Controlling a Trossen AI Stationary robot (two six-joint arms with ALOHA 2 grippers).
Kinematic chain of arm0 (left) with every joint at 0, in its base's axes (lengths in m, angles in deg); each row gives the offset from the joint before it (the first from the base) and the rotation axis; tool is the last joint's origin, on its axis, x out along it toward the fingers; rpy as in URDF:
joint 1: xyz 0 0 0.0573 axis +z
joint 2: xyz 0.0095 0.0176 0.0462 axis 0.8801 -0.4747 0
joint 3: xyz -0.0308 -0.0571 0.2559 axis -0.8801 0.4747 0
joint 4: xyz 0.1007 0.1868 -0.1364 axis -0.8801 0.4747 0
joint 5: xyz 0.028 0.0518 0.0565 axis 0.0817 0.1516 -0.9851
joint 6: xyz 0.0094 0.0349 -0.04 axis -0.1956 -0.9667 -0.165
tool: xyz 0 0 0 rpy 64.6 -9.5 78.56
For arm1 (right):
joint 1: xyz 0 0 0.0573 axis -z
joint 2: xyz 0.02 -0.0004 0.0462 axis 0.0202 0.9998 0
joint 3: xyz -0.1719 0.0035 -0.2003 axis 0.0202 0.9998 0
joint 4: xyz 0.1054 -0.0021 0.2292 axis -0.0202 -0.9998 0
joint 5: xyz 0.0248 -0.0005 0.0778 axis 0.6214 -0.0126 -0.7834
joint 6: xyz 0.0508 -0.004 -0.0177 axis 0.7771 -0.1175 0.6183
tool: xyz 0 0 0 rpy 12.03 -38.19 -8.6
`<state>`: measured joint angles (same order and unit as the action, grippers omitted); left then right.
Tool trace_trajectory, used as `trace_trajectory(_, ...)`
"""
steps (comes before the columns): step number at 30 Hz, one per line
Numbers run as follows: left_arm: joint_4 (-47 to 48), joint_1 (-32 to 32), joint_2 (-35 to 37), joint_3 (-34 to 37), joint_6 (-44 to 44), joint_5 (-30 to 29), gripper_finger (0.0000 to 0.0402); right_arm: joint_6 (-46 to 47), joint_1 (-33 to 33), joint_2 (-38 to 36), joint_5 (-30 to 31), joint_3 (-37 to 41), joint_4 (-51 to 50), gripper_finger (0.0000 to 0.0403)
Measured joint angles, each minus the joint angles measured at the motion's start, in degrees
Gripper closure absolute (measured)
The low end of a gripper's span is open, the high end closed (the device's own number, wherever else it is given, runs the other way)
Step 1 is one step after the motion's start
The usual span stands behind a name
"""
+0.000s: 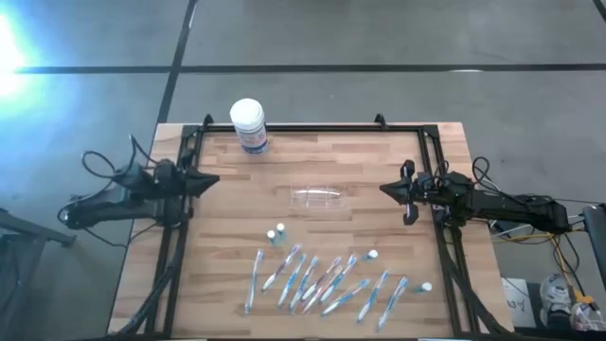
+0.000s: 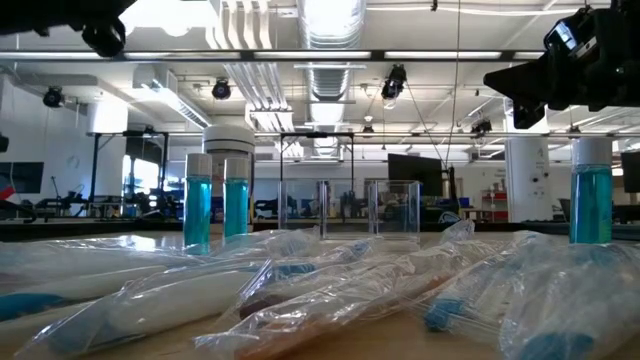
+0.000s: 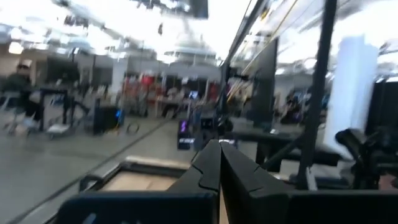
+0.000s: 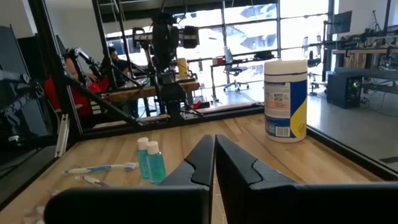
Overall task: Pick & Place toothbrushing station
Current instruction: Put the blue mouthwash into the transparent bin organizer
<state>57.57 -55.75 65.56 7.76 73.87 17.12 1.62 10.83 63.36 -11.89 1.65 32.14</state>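
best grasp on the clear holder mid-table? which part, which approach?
Judging from the high view, come from above and pinch the toothbrushing station across its short width, near the middle. It lies long side left to right with rounded ends, alone on bare wood. Both grippers, left and right, are shut at the table's sides; either looks about equally near.

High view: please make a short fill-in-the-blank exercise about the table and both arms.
1. The clear toothbrushing station lies near the table's ____.
2. The white tub stands upright near the table's far edge, closer to the ____ arm.
3. The fingers of the left tool and the right tool are ____.
4. The bagged toothbrushes lie along the ____ edge.

Missing words: middle; left; shut; near
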Motion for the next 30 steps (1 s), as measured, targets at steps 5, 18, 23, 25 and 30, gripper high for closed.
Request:
trace_trajectory(5,11.6,0.0,-10.6,-10.5,-0.3,-2.7,0.0398,-0.2,0.0,0.0,0.0,0.0,0.0,0.0390)
trace_trajectory(18,31.0,-0.4,-37.1,-29.6,-2.7,-5.3,0.0398,-0.7,0.0,0.1,0.1,0.0,-0.8,0.0390)
trace_trajectory(23,35.5,-0.5,-44.4,-34.9,-3.0,-3.8,0.0393,-0.7,0.0,0.1,0.1,0.0,-2.8,0.0390)
trace_trajectory(25,35.8,-0.9,-46.8,-37.1,-2.9,-3.5,0.0386,-0.7,0.0,0.1,0.1,0.0,-2.7,0.0390)
trace_trajectory(30,40.0,-3.3,-52.5,-40.6,-2.9,-2.6,0.0356,-0.7,0.0,0.1,0.1,0.0,-2.6,0.0390)
